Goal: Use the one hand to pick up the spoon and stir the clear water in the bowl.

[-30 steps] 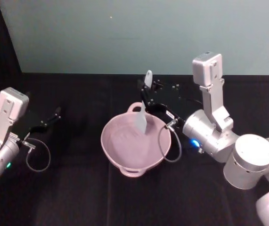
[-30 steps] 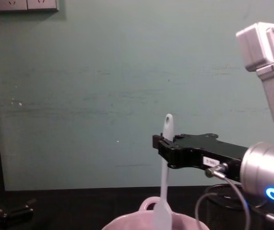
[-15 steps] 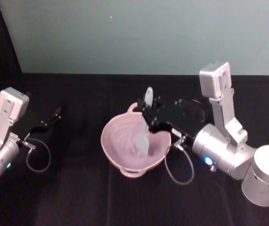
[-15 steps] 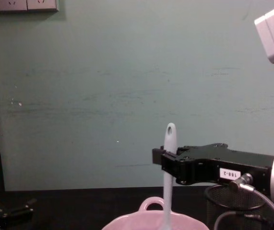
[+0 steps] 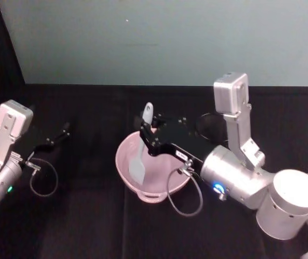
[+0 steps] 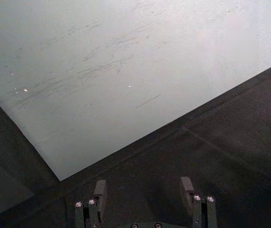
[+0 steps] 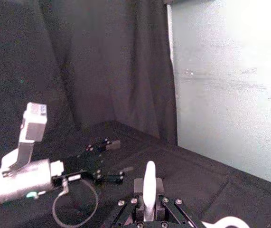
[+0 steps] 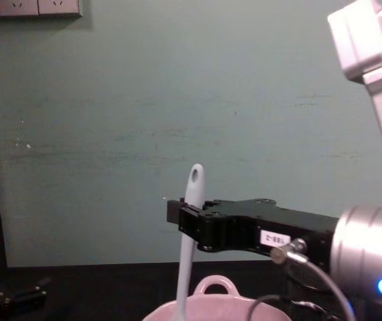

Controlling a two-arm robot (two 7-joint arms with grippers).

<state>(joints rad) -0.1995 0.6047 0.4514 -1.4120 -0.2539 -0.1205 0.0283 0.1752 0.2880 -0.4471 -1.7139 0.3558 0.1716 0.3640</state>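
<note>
Two stages of the task look complete: the spoon (image 5: 138,162) is off the table, and its scoop end is down inside the bowl (image 5: 162,186).

In the head view, the pale pink bowl sits at the centre of the frame on a black table (image 5: 89,216). The right gripper (image 5: 146,133), black and flat, reaches in from the lower right across the bowl. It is clamped on the spoon's white handle, a little below the rounded end with the oval hole. The spoon hangs nearly upright with a slight tilt, and its flat scoop is low on the left side of the bowl's interior. Whether the scoop touches the bottom cannot be told, and the clear water itself cannot be made out.

In the chest view, the handle rises from the bottom edge near the centre. The gripper comes in from the right to hold it, and the bowl's rim and loop handle lie just beneath. In the right wrist view, the handle stands pinched between the two fingers at bottom centre.

The left gripper (image 5: 62,133) is parked at the left of the head view, low over the table and well apart from the bowl. The left wrist view shows its fingers (image 6: 99,189) spread with nothing between them.

Judging from this, stirring is the step in hand. What remains is to sweep the scoop around through the water; how much stirring is left cannot be told.
</note>
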